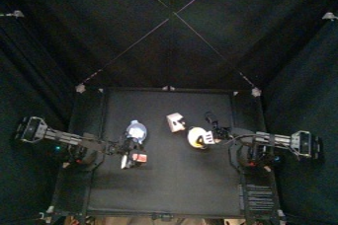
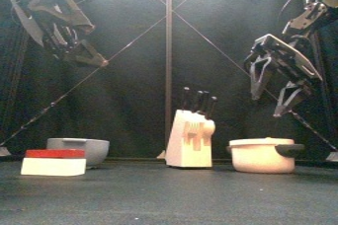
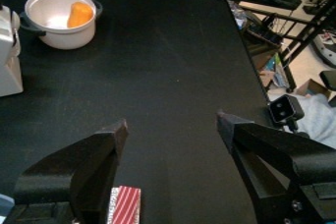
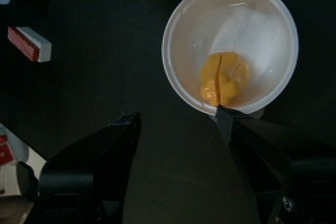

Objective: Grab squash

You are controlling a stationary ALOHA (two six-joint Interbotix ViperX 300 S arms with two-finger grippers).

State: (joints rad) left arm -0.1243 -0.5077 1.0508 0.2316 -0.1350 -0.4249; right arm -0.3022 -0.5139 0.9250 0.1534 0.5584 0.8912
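The squash [image 4: 225,79] lies inside a white pot [image 4: 243,12] standing in the right half of the tabletop [image 1: 165,185], toward the middle of that side. The step in hand appears to be the approach: the right gripper [image 4: 175,128] hovers above the pot's rim with its jaws spread wide and holding nothing, the squash showing just past the gap between them. The next move calls for the right gripper to descend into the pot, straddle the squash without catching the rim, and then close; the pot wall leaves little room beside the squash, so alignment should be judged critical. The left gripper [image 3: 171,135] hangs over the left part of the tabletop, jaws likewise released and empty. The right wrist view alone shows the squash plainly in the pot's bottom; the left wrist view shows it as an orange patch in the distant pot. The front view hides it behind the pot wall, but shows both arms raised well above the tabletop and a knife block [image 2: 193,138] at mid-table. The top view shows the overall layout.
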